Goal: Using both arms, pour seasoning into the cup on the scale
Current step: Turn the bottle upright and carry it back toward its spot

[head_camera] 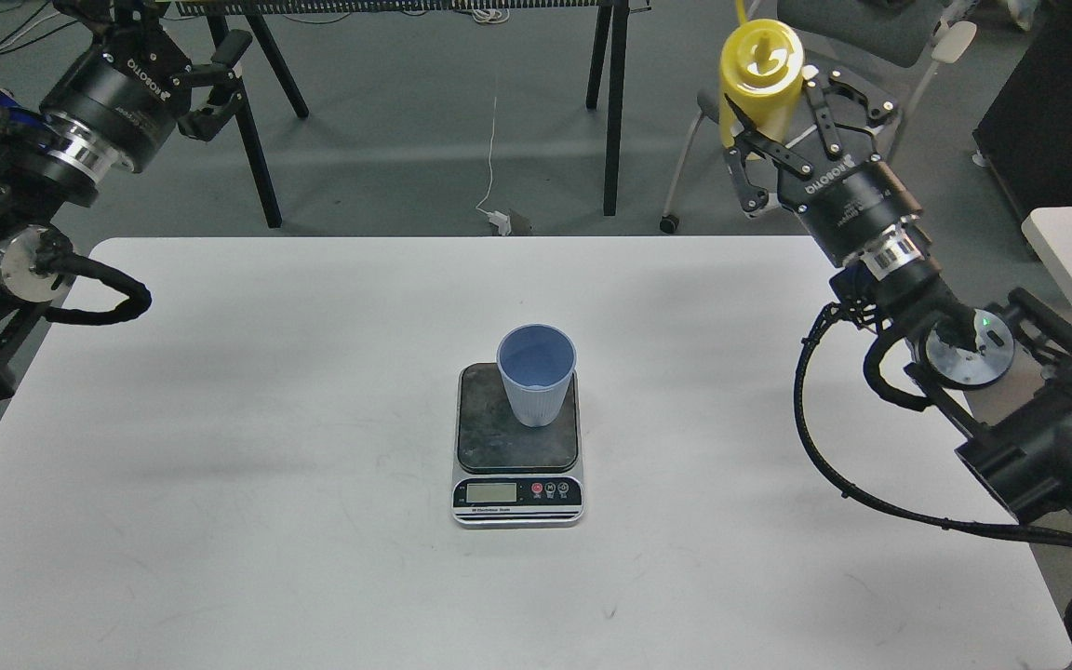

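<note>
Left gripper is up at the table's 10 o'clock corner, off past the far edge, fingers spread, holding nothing. It sits well apart from everything in play.

Cup is upright, mouth up, on the far-right part of the scale, which is mid-table with its display toward me. Cup looks empty. White table is bare all round the scale, so there is open room on both sides.

Right gripper is clamped round the seasoning, held high beyond the far-right edge. Bottle axis points roughly at the camera, nozzle end toward me.

Key relation: cup lies at about 8 o'clock from the bottle, well apart and lower. Right arm is nearer; my guess is it travels in and tips there.
</note>
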Controlling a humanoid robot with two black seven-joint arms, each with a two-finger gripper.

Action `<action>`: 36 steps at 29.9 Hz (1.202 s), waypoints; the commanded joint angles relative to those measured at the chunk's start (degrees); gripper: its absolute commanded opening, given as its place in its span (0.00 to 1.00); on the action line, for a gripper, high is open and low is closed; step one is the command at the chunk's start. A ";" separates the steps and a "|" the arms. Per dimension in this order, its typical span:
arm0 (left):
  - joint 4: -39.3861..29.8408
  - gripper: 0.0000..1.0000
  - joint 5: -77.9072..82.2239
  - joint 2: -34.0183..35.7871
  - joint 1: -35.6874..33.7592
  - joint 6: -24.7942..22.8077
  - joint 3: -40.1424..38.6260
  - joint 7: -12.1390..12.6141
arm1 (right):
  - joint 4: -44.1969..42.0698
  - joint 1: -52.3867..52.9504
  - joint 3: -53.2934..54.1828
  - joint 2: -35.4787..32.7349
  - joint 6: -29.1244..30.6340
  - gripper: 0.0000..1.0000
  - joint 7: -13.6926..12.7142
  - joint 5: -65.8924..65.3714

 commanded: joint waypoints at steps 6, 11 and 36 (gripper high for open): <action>1.44 0.99 -0.33 -0.26 0.30 0.02 0.39 0.00 | 1.83 -16.82 11.27 0.06 0.04 0.29 0.39 0.47; 1.79 0.99 -0.33 -0.35 1.44 0.02 0.39 0.00 | 1.66 -21.57 13.66 1.02 0.04 0.29 0.56 0.47; 1.79 0.99 -0.15 0.35 3.37 0.03 0.39 0.00 | -7.39 -25.71 12.51 14.12 0.04 0.32 5.31 4.25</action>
